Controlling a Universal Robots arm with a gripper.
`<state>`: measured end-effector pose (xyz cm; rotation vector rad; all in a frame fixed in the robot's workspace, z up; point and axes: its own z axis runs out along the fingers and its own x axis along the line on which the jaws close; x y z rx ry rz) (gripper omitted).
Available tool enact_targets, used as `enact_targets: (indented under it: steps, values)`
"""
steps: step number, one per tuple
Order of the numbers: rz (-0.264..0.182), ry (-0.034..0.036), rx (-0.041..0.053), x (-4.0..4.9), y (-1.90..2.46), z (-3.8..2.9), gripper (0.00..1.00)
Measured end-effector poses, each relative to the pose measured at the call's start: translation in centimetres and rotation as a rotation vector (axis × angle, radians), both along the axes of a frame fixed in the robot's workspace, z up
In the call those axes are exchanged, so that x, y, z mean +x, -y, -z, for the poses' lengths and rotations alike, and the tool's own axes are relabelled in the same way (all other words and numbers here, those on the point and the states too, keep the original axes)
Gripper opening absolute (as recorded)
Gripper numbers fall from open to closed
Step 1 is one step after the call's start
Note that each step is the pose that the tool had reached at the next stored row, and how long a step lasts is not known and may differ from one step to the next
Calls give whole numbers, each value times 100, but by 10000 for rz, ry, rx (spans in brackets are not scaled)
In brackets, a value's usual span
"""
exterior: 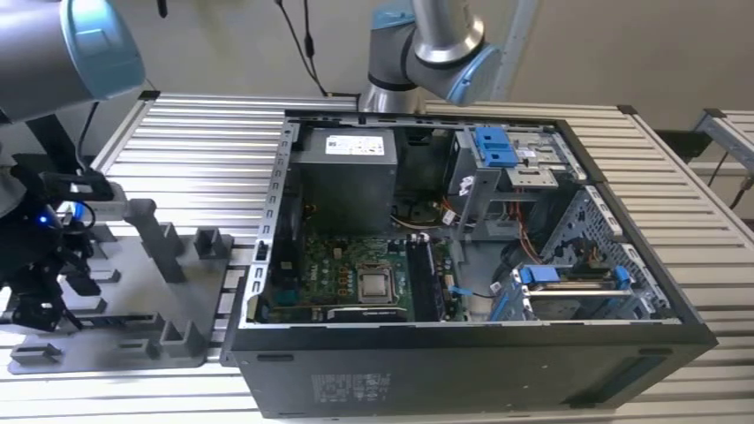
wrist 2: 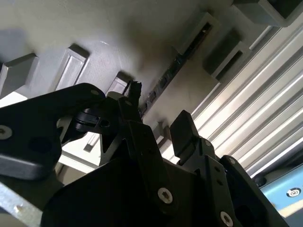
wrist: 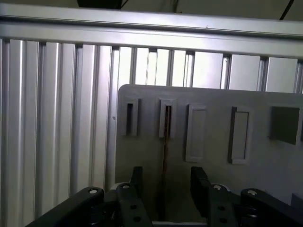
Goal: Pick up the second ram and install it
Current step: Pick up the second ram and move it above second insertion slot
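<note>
Evidently the pick-up is in hand: the tool [wrist: 166, 177], about half open, straddles the second ram [wrist: 166, 137], which stands on edge in a slot of the grey fixture plate [wrist: 265, 179] on the slatted table [wrist: 47, 123]. Gripping it likely calls for centred, square closing.

Two black fingers [wrist: 136, 187] stand apart, one on each side of the second ram [wrist: 165, 156], with a clear gap on both sides and no contact. The ram is a thin dark strip seen edge-on. It stands on its edge, its far end in a slotted holder on the grey fixture plate [wrist: 265, 179]. More grey rectangular posts [wrist: 195, 132] sit in a row beside it. The plate lies on the ribbed metal desk [wrist: 57, 118]. A pale rail [wrist: 151, 28] runs across beyond the plate.
</note>
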<state>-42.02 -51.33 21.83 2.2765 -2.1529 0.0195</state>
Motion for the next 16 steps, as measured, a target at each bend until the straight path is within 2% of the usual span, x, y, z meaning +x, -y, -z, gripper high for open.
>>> enact_targets:
  steps: [8, 16]
  values:
    - [-102, 42, 1, -49, 1, 102, 54]
    - [-249, 92, -2, -54, 4, 163, 54]
